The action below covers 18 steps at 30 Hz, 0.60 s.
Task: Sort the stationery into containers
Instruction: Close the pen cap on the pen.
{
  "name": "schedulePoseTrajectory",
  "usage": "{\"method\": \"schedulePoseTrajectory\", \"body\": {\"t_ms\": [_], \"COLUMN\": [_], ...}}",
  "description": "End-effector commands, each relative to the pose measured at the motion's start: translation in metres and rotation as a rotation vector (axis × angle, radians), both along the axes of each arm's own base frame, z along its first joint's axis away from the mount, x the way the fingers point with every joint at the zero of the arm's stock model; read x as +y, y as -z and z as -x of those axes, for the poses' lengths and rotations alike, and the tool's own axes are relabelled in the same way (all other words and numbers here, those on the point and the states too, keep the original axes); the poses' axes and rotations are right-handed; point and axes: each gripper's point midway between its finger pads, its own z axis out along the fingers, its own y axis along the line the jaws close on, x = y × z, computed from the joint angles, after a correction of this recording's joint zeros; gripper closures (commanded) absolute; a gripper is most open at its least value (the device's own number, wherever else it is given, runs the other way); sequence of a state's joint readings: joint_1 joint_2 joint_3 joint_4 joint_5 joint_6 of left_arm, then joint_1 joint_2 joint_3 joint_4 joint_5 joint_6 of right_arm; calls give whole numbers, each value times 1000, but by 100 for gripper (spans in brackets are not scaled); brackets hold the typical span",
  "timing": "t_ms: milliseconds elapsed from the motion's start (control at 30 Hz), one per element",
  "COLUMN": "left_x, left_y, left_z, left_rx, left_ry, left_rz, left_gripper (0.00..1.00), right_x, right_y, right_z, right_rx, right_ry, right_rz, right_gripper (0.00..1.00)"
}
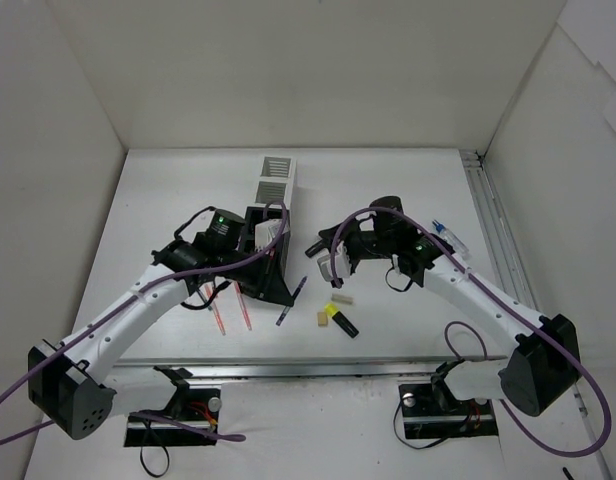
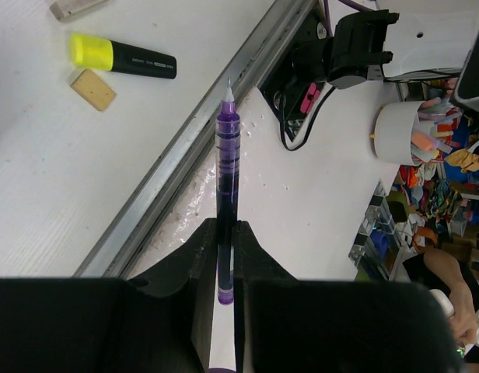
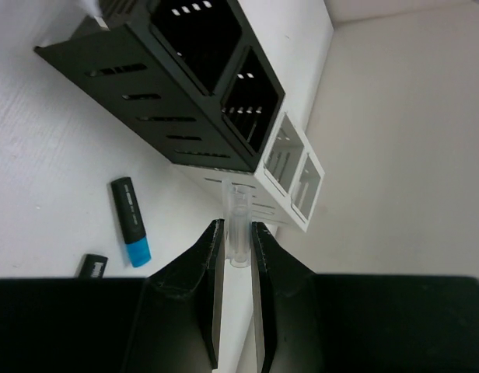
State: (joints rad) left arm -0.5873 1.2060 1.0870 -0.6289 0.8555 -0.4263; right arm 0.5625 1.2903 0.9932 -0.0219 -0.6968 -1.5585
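My left gripper [image 2: 226,227] is shut on a purple pen [image 2: 226,155], whose uncapped tip points away from the table's front rail. Seen from above, this pen [image 1: 291,300] hangs beside the black end of the containers [image 1: 276,178]. My right gripper [image 3: 238,230] is shut on a clear plastic cap [image 3: 238,221] and faces the containers, with the black boxes [image 3: 185,85] to the left and the white boxes [image 3: 290,171] just beyond the cap. On the table lie a yellow-capped highlighter [image 1: 340,320], two beige erasers [image 1: 322,319] [image 1: 342,297], two red pens [image 1: 233,310] and a blue-capped highlighter [image 3: 131,221].
A metal rail [image 1: 318,368] runs along the table's front edge. White walls close in the back and both sides. Purple cables [image 1: 458,340] loop off both arms. Another pen [image 1: 448,236] lies near the right-hand rail.
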Motion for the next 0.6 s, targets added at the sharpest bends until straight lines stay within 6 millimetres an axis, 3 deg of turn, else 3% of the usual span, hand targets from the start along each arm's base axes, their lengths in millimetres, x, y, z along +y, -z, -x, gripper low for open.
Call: {"method": "schedulePoseTrajectory", "body": {"t_ms": [0, 200, 567], "left_x": [-9, -8, -12], "left_y": [-27, -22, -9], "left_z": [-2, -6, -13], "left_rx": [-80, -82, -12], "left_ry": [57, 49, 69], "left_rz": [87, 61, 53], "left_gripper": [100, 100, 100], "right_x": [5, 1, 8], "right_y": [-8, 4, 10], "right_z": [19, 38, 53], "right_rx": [-26, -14, -19], "right_ry": [-114, -182, -222], "right_rz": [-16, 18, 36], "right_gripper": [100, 100, 100]}}
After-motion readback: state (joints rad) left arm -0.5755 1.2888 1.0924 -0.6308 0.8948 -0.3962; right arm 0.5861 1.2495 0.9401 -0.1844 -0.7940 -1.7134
